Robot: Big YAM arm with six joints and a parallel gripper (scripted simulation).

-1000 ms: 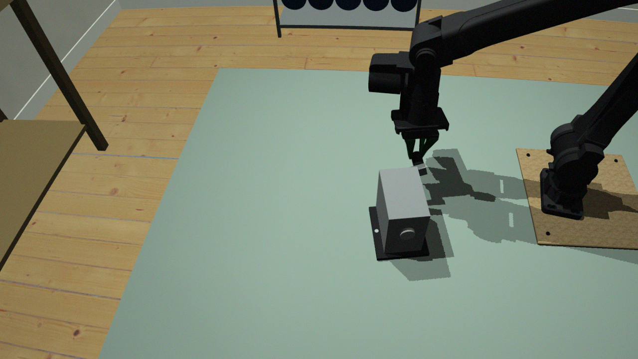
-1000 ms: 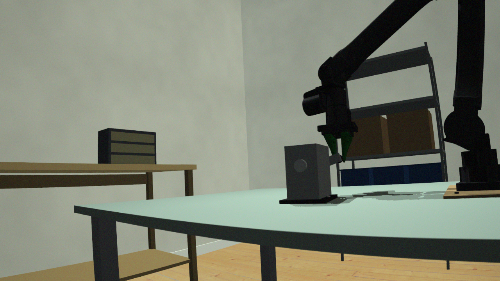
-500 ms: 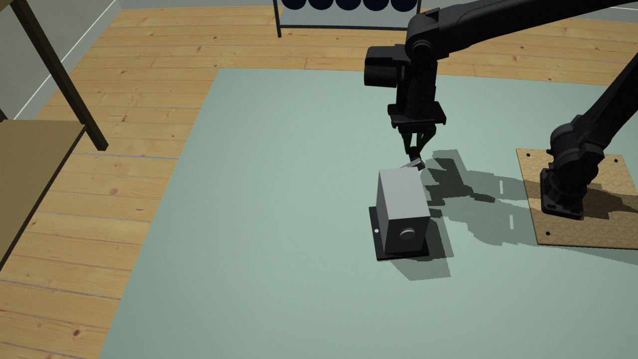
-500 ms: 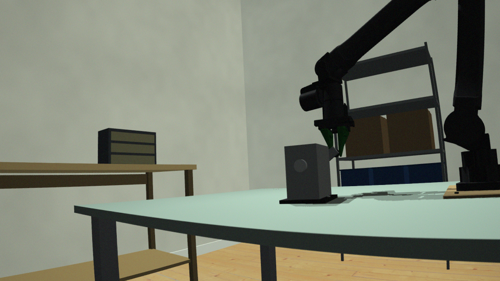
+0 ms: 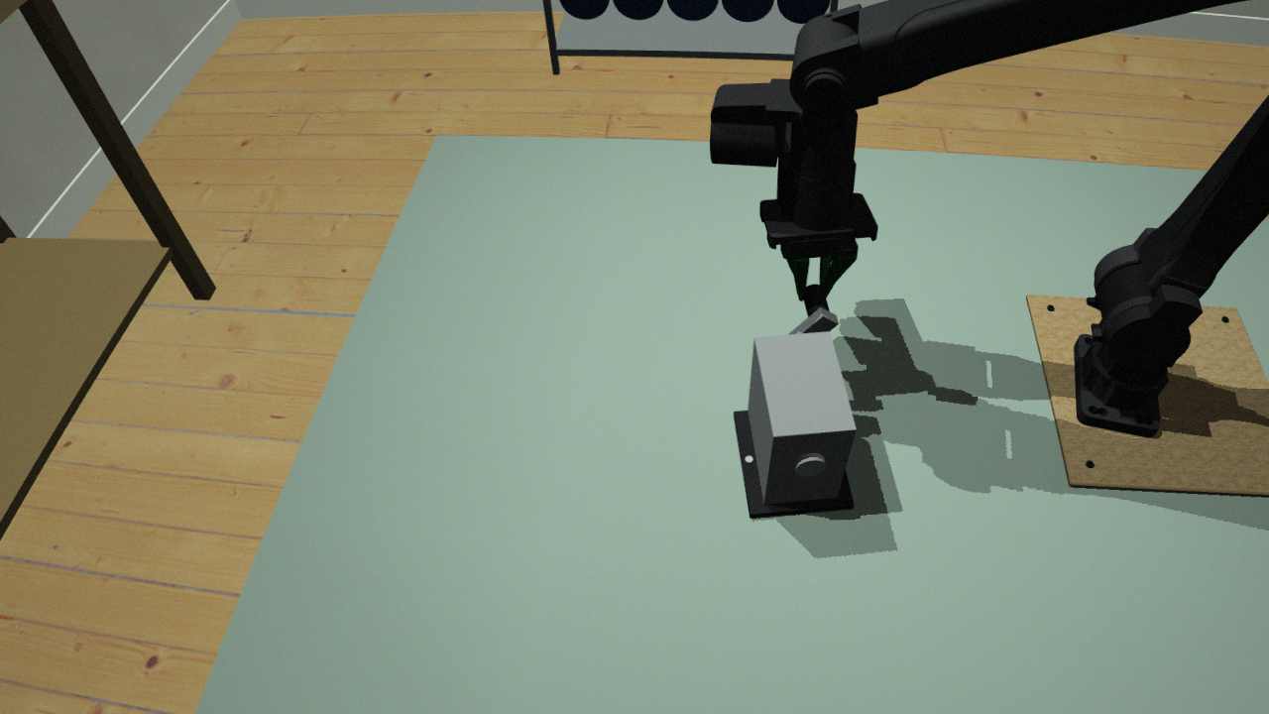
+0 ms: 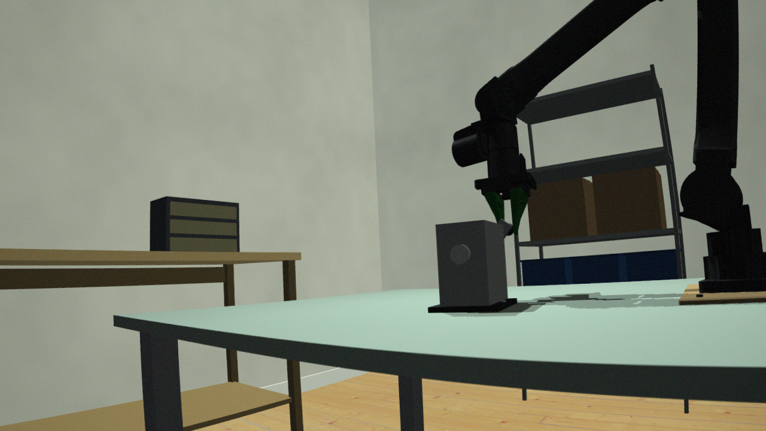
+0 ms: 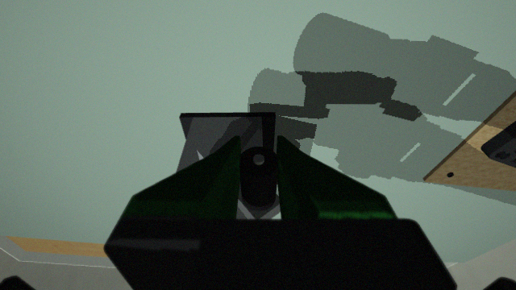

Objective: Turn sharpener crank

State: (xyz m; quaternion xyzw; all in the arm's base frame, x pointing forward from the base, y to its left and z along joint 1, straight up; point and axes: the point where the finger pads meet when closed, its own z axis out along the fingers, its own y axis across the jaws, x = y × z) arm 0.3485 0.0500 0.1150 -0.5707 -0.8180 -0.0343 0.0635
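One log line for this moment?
gripper: shut on crank knob | crank: near top of swing | sharpener: upright on table

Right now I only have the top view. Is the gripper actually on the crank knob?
Observer: Yes. The wrist view shows the black knob pinched between the green fingers.
Operator: How high is it?
Observer: In the exterior view the gripper tips sit about level with the sharpener's top edge, on its far side.
Operator: What's behind the arm?
Observer: A rack holding two cardboard boxes.
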